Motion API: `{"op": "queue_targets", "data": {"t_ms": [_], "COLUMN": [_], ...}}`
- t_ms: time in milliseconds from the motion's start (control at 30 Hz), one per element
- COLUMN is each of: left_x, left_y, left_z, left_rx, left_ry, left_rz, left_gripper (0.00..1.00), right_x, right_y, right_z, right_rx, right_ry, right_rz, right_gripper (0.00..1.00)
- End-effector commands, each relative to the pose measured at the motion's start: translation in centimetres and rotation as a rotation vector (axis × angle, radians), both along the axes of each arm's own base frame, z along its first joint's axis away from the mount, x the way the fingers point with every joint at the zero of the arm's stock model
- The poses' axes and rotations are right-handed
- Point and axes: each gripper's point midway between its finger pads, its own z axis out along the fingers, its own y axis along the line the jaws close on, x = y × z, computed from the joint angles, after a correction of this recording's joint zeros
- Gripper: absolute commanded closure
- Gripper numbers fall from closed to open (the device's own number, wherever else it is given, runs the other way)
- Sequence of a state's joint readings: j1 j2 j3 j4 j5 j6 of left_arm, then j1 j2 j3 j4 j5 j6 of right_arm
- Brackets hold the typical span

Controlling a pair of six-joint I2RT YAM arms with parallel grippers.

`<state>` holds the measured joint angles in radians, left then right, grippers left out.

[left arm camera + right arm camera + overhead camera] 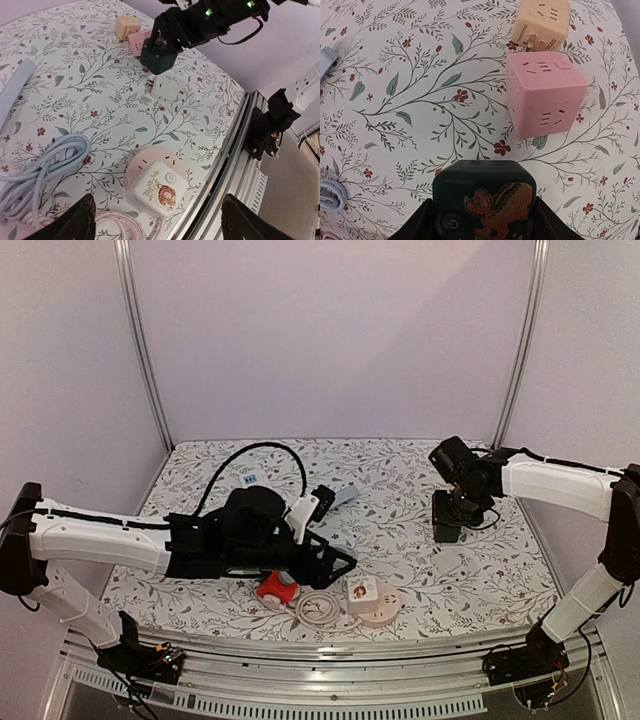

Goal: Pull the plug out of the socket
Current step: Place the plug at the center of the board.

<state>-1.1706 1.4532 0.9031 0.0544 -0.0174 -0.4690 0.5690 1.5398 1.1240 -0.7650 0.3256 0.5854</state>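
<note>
Plug: white cube plug (159, 192) sits upright on the round pink socket (136, 165), at my near edge.
Left claw (157, 200): spread wide, plug centred just ahead. I judge it the nearer arm.
Right claw (481, 220): well apart, pinching a dark green cube (485, 197).

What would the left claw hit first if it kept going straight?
Most likely the white cube-shaped plug with the red tiger picture, sitting on its round pink socket, though depth is unclear.
</note>
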Motion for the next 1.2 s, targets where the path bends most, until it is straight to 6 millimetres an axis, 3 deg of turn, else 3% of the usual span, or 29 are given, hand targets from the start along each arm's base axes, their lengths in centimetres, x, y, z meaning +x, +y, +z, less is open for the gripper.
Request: {"op": "queue_targets", "data": {"t_ms": [0, 300, 600, 867, 1167], "left_x": [2.3, 3.8, 3.7, 4.1, 4.6], "left_y": [4.0, 8.1, 8.9, 8.8, 9.9], "left_z": [-1.0, -1.2, -1.2, -0.6, 0.1], "left_rx": [0.034, 0.003, 0.026, 0.041, 0.052], "left_ry": [0.076, 0.134, 0.135, 0.132, 0.130], "left_rz": [0.173, 0.305, 0.305, 0.299, 0.346], "left_gripper": [0.15, 0.13, 0.13, 0.13, 0.12], "right_x": [2.1, 3.5, 3.8, 3.9, 3.5], "right_y": [1.0, 0.7, 0.5, 0.9, 1.5], "right_z": [-0.4, -2.8, -4.1, -3.5, -1.0], "right_rx": [0.002, -0.031, -0.043, -0.022, 0.018], "right_ry": [-0.018, 0.034, 0.067, 0.060, 0.044], "right_rz": [0.016, 0.000, -0.001, 0.012, 0.054], "right_gripper": [0.97, 0.83, 0.58, 0.32, 0.15]}}
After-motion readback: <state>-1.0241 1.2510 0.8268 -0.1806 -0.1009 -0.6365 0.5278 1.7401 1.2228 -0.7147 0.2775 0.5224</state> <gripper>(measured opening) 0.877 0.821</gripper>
